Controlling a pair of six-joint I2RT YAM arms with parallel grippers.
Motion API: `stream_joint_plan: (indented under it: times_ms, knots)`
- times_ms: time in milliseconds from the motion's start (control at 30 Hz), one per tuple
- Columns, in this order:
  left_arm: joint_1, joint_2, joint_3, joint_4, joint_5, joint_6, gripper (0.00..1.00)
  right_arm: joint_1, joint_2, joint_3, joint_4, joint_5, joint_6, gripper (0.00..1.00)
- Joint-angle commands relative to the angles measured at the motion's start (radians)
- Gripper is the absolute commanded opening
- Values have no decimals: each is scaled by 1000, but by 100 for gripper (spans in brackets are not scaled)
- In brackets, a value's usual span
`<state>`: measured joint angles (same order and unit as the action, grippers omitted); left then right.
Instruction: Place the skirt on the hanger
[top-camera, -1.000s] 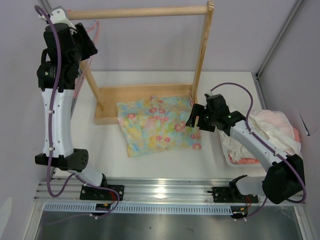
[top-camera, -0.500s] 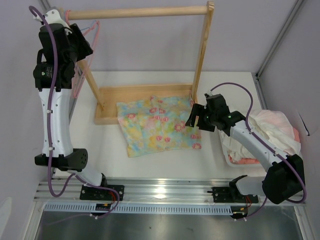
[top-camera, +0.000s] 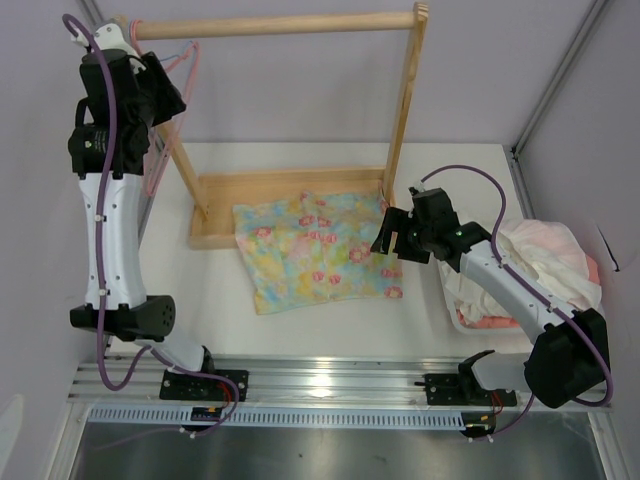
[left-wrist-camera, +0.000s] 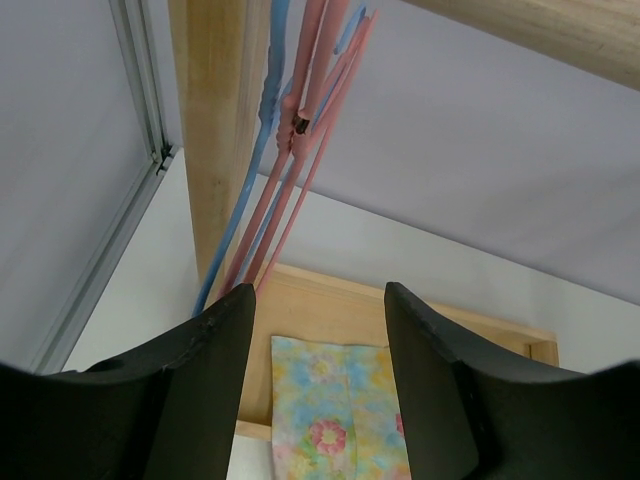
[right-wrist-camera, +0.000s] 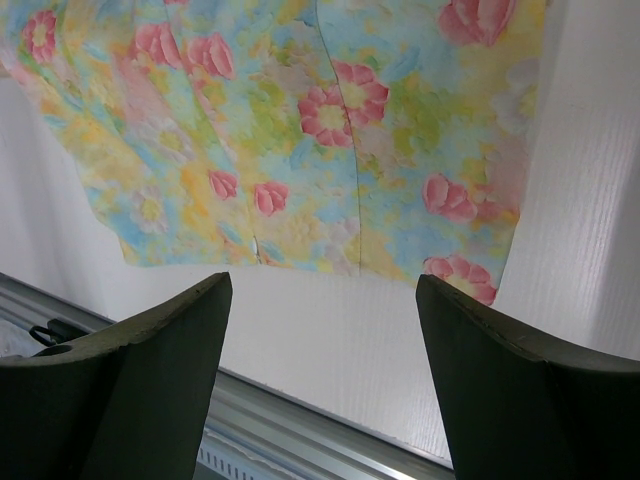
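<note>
The skirt (top-camera: 315, 250) lies flat on the white table, its far edge on the wooden rack base; it also shows in the left wrist view (left-wrist-camera: 340, 420) and the right wrist view (right-wrist-camera: 300, 130). The pink hanger (top-camera: 193, 62) hangs at the left end of the rack's rod, beside the left post; in the left wrist view its pink wires (left-wrist-camera: 300, 170) run down just ahead of my fingers. My left gripper (top-camera: 172, 95) (left-wrist-camera: 320, 300) is raised beside the hanger, open and empty. My right gripper (top-camera: 385, 237) (right-wrist-camera: 325, 290) is open and empty, hovering over the skirt's right near corner.
The wooden rack has a top rod (top-camera: 280, 24), a right post (top-camera: 402, 100), a left post (left-wrist-camera: 215, 130) and a flat base (top-camera: 290, 185). A thin blue hanger (left-wrist-camera: 240, 220) hangs with the pink one. A white-and-pink clothes heap (top-camera: 545, 265) lies at the right.
My left arm has shifted slightly down and left beside the hanger. The right arm and the skirt have not moved.
</note>
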<state>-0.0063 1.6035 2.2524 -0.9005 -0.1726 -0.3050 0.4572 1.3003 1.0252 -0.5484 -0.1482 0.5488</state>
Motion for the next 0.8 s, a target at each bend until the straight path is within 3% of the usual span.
stream_joint_plan:
  times_ms: [0,767]
  knots:
    - [35,1,-2,18,10,3,60,5,2,6,27,-17,-6,81]
    - [57,10,-7,28,59,0,59,1,5,7,25,-17,-12,82]
